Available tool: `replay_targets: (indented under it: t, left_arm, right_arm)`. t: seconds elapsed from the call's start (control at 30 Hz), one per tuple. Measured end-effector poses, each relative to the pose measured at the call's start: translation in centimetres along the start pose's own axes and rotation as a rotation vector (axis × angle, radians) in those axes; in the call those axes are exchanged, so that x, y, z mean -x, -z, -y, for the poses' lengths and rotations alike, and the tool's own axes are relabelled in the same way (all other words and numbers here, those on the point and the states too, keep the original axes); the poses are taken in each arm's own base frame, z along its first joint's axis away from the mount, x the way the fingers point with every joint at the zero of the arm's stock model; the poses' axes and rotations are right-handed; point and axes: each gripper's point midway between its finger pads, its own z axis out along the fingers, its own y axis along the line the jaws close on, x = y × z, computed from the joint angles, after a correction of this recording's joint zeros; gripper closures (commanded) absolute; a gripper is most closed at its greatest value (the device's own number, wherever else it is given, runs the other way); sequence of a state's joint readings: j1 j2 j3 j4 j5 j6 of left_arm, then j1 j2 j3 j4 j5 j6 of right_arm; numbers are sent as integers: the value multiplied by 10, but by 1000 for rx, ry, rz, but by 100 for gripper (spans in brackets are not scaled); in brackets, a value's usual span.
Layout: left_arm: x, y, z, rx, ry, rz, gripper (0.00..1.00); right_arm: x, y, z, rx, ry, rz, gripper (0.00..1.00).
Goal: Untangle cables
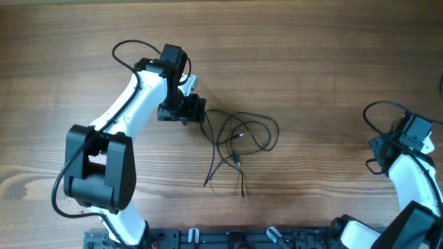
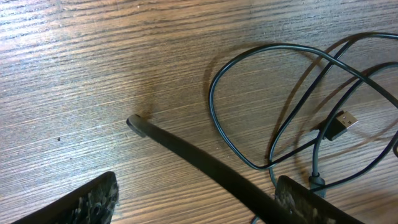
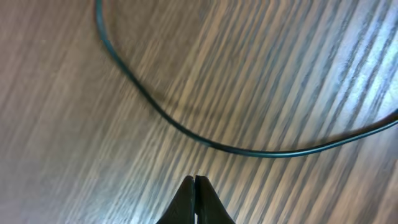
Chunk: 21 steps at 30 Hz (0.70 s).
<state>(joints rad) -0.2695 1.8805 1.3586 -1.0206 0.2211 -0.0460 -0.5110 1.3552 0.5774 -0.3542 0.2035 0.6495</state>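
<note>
The cables (image 1: 242, 133) are thin black cords in loose overlapping loops at the table's middle, with ends trailing toward the front. In the left wrist view the loops (image 2: 261, 106) and a USB plug (image 2: 339, 124) lie to the right. My left gripper (image 1: 196, 109) sits at the loops' left edge, low over the table. It is open (image 2: 198, 182), and a thicker dark strip (image 2: 186, 152) runs diagonally between the fingers, not pinched. My right gripper (image 1: 377, 146) is far right, away from those loops, with its fingers shut (image 3: 196, 182) and empty.
The wooden table (image 1: 311, 55) carries one more thin black cord, under my right gripper. A thicker black cord (image 1: 377, 111) wired to the right arm loops beside it, and the thin one arcs across the right wrist view (image 3: 205, 140). The arm bases stand along the front edge.
</note>
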Motion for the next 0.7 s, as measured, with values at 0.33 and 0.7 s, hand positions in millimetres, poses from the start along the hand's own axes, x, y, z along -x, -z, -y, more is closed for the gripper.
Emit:
replay_targets:
  t: [0.33,0.7]
  left_arm:
    - [0,0,0,0,0,0,17]
    - [-4,0,0,2,3,-17,17]
  right_arm:
    - [-4,-28,8,-81,-146,-6,96]
    - [85,-69,2,0,-349,347,96]
